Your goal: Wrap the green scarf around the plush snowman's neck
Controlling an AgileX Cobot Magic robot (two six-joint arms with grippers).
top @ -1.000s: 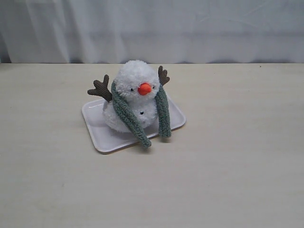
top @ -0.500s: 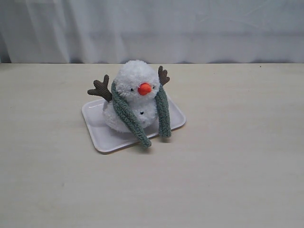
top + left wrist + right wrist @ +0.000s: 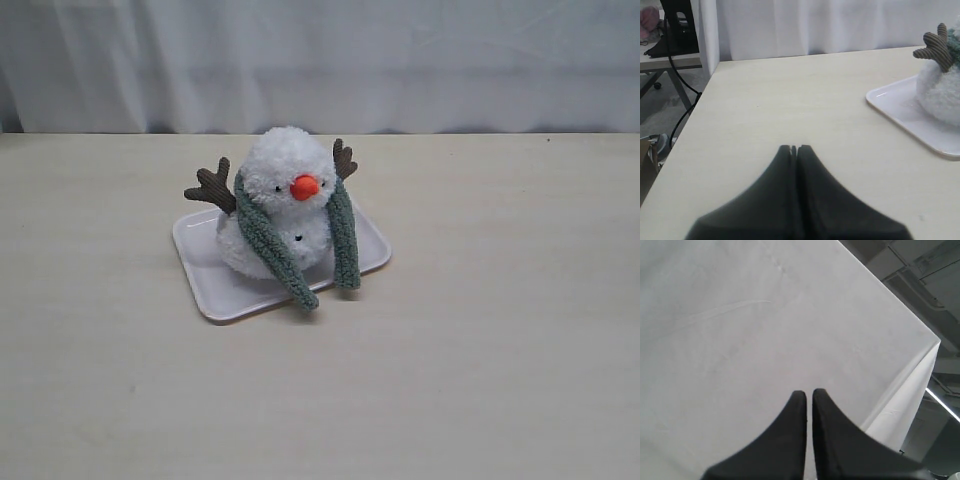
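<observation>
1. The left claw [image 3: 793, 148] is pinched fully together on nothing, low over the pale wooden bench [image 3: 480, 350]. The right claw [image 3: 809, 392] is narrowed to a slit, also empty, and aimed at a white curtain [image 3: 740, 315]
2. The fluffy white plush snowman with the orange cone nose [image 3: 285, 180] sits on a white rectangular plastic tray [image 3: 215, 290]. It is ahead of the left claw and off to one side, well apart from it. Nothing of it shows ahead of the right claw
3. The fuzzy grey-green knit scarf [image 3: 265, 240] is draped behind the snowman's neck, with both ends hanging down the front, uncrossed
4. Likely risk: nothing anchors the drape, so pulling on one end alone could drag the whole scarf off
5. The toy looks light, so a nudge from a closing claw could tip it or skid the tray
6. The right claw faces away, so its approach would begin without sight of the toy
</observation>
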